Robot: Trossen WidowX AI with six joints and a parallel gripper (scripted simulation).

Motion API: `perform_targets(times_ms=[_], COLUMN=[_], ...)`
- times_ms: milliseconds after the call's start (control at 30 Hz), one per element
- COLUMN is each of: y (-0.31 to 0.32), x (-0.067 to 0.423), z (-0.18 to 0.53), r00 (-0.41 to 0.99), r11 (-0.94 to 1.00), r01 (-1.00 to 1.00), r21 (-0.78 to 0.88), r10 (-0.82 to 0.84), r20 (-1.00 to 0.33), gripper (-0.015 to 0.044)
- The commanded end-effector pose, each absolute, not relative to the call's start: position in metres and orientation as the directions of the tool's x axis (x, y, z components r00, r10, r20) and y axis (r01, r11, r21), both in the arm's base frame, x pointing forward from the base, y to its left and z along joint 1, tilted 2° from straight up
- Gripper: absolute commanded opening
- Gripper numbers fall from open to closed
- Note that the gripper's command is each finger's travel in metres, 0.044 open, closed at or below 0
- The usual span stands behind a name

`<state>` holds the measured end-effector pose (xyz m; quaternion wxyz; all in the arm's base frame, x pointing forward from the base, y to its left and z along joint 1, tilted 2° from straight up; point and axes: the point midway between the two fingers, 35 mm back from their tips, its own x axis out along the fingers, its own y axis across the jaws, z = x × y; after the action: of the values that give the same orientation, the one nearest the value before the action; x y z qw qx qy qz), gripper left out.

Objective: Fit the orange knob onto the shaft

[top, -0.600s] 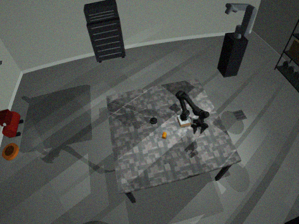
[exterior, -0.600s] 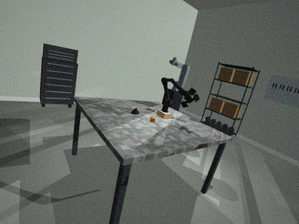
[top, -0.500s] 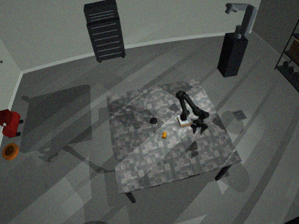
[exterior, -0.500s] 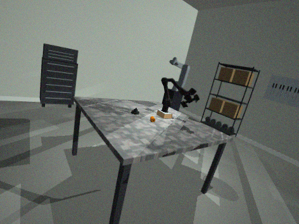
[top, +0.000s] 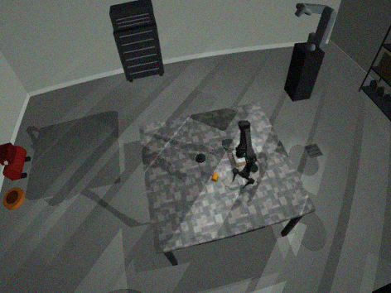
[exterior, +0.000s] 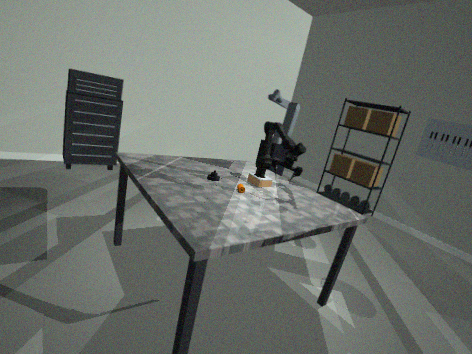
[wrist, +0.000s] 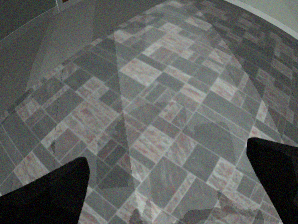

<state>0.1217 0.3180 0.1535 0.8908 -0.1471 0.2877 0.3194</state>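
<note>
The small orange knob (top: 214, 176) (exterior: 241, 188) lies on the patterned table (top: 199, 215) (exterior: 200, 215) near its middle. The dark round pedestal with its shaft (top: 200, 157) (exterior: 214, 175) stands a little farther back and to the left of the knob. My gripper (top: 243, 179) (exterior: 295, 170) (wrist: 169, 157) is open and empty. It hangs above the table to the right of the knob, well apart from it. In the wrist view only bare table tiles show between the two dark fingers; neither knob nor pedestal is in that view.
The arm stands on a tan base block (top: 238, 159) (exterior: 260, 181). A dark drawer cabinet (top: 137, 39) (exterior: 92, 120) stands by the far wall. A shelf rack with boxes (exterior: 365, 155) and a dark pedestal with another arm (top: 304, 70) stand off the table.
</note>
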Motion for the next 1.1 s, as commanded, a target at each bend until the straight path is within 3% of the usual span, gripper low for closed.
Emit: perform_targets(times_ms=[0,267,600,1067], y=[0.300,0.239,0.153,0.153], x=[0.165,0.236,0.272,0.273], z=[0.129,0.094,0.068,0.043], r00=[0.591,0.404,0.028,0.021], r11=[0.690,0.544,0.433,0.432], r01=[-0.685,-0.791,-0.901,-0.902], r21=[-0.234,-0.281,-0.002,0.004], r10=[0.340,0.119,0.053,0.054], r20=[-0.731,-0.907,-0.998,-0.998], gripper=[0.0440,0.0440,0.0440,0.0440])
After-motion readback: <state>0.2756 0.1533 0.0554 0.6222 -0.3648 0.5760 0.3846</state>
